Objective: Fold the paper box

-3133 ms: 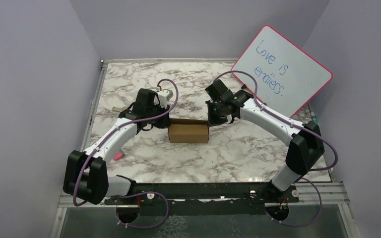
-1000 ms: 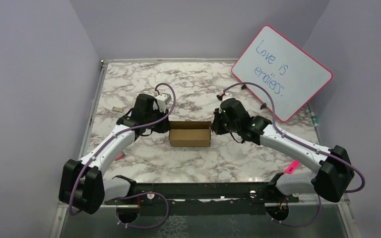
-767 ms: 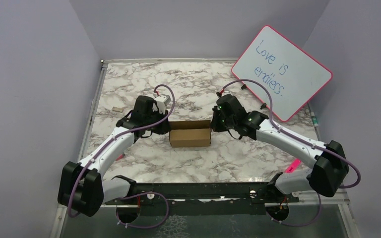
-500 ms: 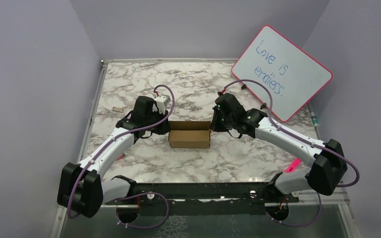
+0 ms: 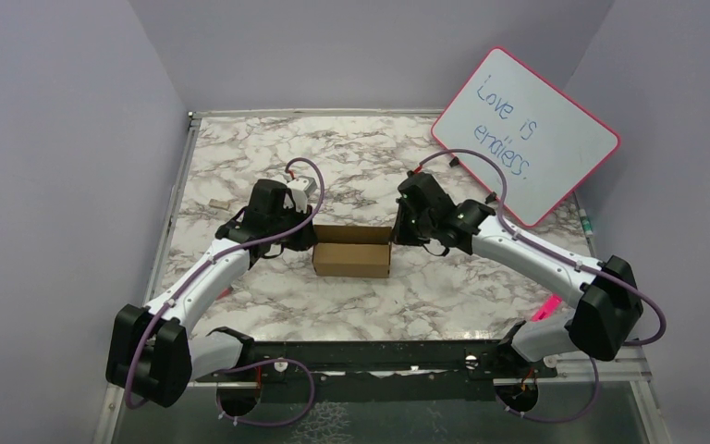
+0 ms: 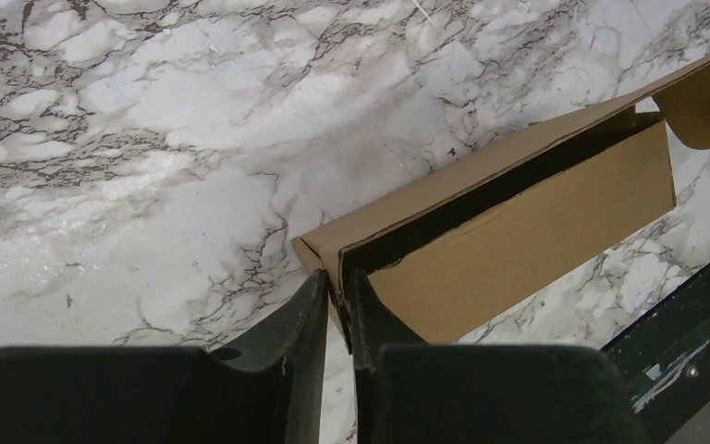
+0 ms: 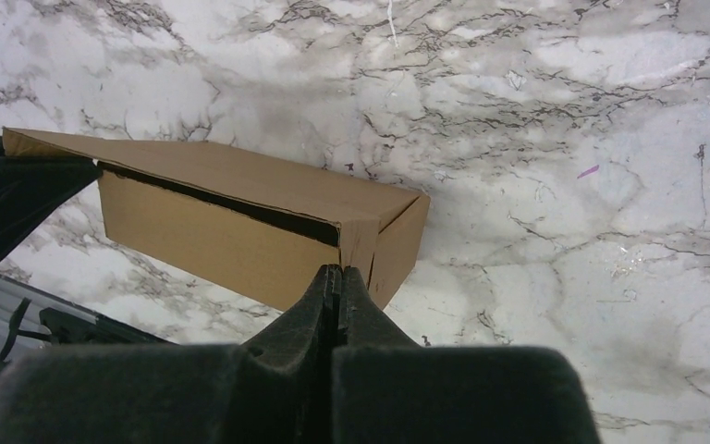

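In the middle of the top view, on the marble table (image 5: 351,157): the paper box (image 5: 352,254), lying long from left to right. At its left end, the left gripper (image 6: 337,285), pinched tight on a thin cardboard edge. At its right end, the right gripper (image 7: 336,274), closed up tight, tip touching the corner. Both equally near.
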### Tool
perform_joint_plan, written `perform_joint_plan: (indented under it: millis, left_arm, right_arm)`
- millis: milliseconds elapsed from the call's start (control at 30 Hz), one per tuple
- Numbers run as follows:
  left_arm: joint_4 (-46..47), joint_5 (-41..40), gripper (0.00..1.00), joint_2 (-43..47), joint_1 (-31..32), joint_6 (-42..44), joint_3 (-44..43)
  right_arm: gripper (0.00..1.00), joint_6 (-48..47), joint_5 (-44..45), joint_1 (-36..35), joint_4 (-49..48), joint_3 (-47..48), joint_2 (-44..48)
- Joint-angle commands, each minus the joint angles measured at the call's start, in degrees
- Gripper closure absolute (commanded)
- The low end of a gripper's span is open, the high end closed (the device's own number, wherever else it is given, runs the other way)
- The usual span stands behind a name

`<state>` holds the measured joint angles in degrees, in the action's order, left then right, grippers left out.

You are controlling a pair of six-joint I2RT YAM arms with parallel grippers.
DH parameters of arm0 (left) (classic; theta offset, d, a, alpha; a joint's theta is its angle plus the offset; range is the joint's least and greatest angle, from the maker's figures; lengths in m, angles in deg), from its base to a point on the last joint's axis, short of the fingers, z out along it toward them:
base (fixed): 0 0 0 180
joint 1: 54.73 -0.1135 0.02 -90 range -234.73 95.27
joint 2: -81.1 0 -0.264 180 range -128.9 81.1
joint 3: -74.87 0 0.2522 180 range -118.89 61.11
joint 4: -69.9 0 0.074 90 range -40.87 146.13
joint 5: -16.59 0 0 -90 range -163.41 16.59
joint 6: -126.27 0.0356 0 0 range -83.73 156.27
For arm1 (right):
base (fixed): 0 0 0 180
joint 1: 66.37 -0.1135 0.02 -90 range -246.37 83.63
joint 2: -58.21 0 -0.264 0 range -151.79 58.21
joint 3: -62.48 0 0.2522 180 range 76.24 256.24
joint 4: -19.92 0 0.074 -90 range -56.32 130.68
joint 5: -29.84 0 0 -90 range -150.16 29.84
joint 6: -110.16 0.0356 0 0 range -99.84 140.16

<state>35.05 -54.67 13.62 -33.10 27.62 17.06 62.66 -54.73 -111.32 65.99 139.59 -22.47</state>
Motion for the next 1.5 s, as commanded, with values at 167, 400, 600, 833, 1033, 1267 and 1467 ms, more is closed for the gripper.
perform_joint_plan:
  millis: [167, 400, 600, 833, 1033, 1267, 1467]
  left_arm:
    - [1.72, 0.33, 0.85, 1.61, 0.78, -1.36, 0.63]
    - [1.74, 0.67, 0.85, 1.86, 0.92, -1.55, 0.81]
    - [1.88, 0.77, 0.85, 2.03, 0.96, -1.5, 0.55]
    - [1.83, 0.38, 0.85, 2.16, 0.96, -1.46, 0.55]
    - [1.84, 0.49, 0.85, 2.34, 0.96, -1.89, 0.72]
    - [1.88, 0.5, 0.85, 2.47, 1.05, -2.05, 0.9]
    - [2.28, 0.59, 0.85, 2.86, 1.31, -2.81, 1.26]
  right_arm:
    - [0.99, 4.03, -4.15, -0.23, -2.87, -0.02, -2.53]
    - [0.99, 2.75, -4.5, -0.23, -5.24, -3.0, -1.92]
    - [0.99, -1.27, -4.94, -0.16, -3.82, -3.48, -1.54]
    - [0.99, -5.04, -8.31, -0.22, -3.49, -2.72, -0.64]
    - [0.99, -6.65, -9.59, -0.27, -5.45, -4.93, 0.38]
    - [0.99, -9.19, -9.26, -0.25, -5.38, -6.73, 2.01]
    - [0.97, -8.4, -10.68, -0.63, -9.63, -9.61, 3.16]
